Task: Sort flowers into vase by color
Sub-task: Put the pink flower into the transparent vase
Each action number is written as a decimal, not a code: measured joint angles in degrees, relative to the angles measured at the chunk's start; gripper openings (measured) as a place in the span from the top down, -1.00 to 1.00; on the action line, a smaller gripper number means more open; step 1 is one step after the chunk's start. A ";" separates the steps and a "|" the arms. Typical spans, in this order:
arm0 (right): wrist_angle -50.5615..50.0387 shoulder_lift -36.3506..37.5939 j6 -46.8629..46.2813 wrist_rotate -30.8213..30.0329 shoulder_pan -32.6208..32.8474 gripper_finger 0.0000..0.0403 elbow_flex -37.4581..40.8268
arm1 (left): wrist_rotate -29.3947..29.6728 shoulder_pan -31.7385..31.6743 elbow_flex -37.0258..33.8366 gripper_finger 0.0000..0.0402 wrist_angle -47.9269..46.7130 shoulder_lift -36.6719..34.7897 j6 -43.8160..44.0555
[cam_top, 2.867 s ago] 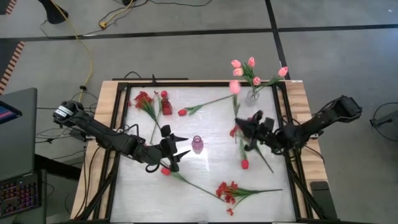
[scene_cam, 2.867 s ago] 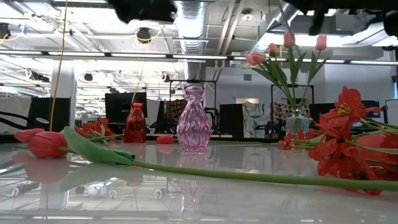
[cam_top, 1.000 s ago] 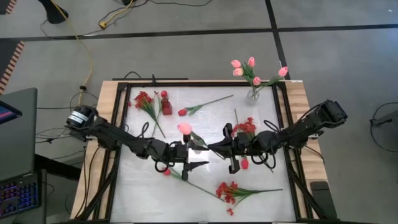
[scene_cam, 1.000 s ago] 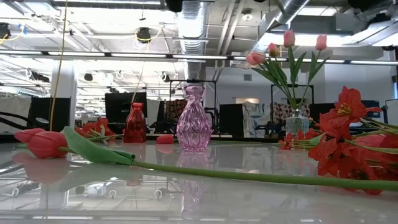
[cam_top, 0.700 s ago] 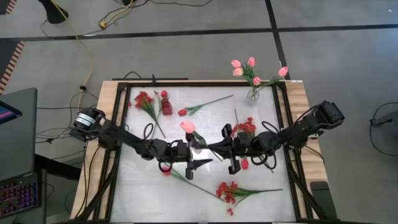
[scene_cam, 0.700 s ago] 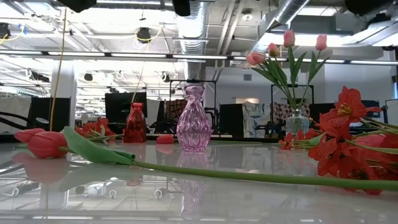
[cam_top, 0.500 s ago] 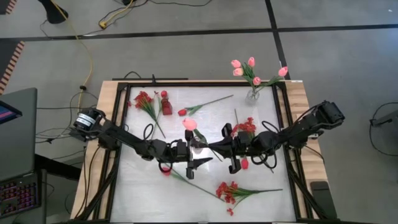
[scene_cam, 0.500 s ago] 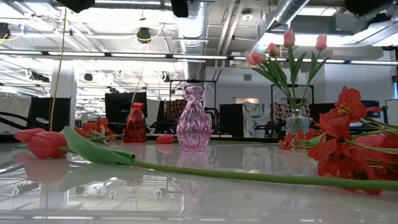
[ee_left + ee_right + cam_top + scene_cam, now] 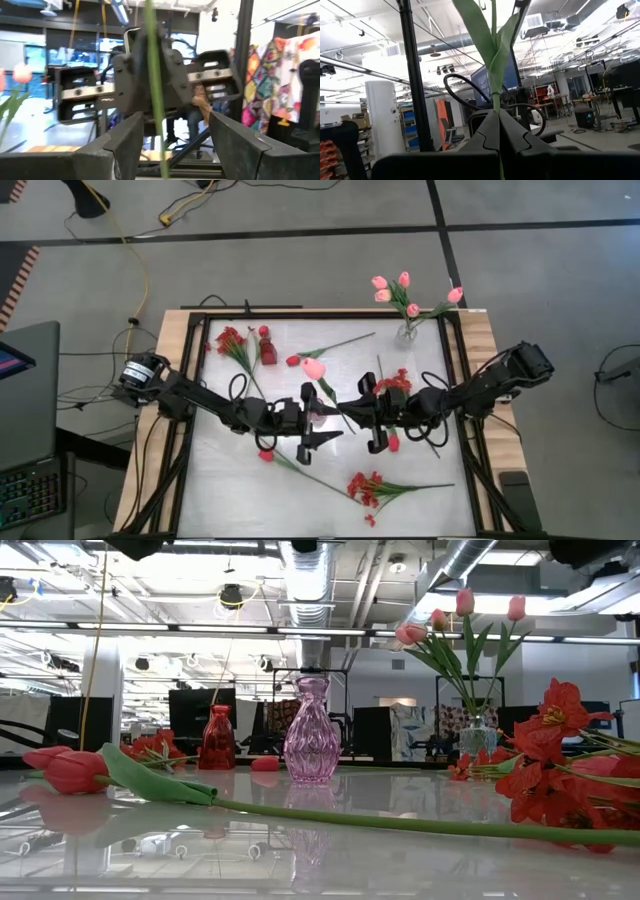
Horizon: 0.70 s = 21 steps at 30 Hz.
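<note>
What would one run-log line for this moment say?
right hand: shut on pink tulip stem, mid-table | left hand: open, stem between fingers | pink vase: empty

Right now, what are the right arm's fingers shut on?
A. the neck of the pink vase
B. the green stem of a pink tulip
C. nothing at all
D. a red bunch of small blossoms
B: in the right wrist view the right gripper has its fingers pinched on a green stem, and the high view shows the pink tulip raised over mid-table.

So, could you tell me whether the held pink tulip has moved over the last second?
Yes. In the high view the pink tulip has swung rightward and toward the clear vase at the table's far edge.
</note>
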State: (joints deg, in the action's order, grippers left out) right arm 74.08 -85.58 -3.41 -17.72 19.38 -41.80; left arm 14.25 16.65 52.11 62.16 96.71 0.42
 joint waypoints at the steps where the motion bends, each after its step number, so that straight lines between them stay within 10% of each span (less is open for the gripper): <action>1: 0.13 0.00 0.27 0.00 0.00 0.90 0.00 | -0.30 -0.12 0.01 -0.05 -0.11 -0.01 0.24; 21: -0.34 0.00 0.44 -0.11 0.02 0.90 0.00 | -1.42 -2.78 0.03 0.40 -0.75 -0.04 2.54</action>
State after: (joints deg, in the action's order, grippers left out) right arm 73.74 -85.58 -2.96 -17.82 19.40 -41.80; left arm 12.82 13.87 52.14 61.41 96.66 2.96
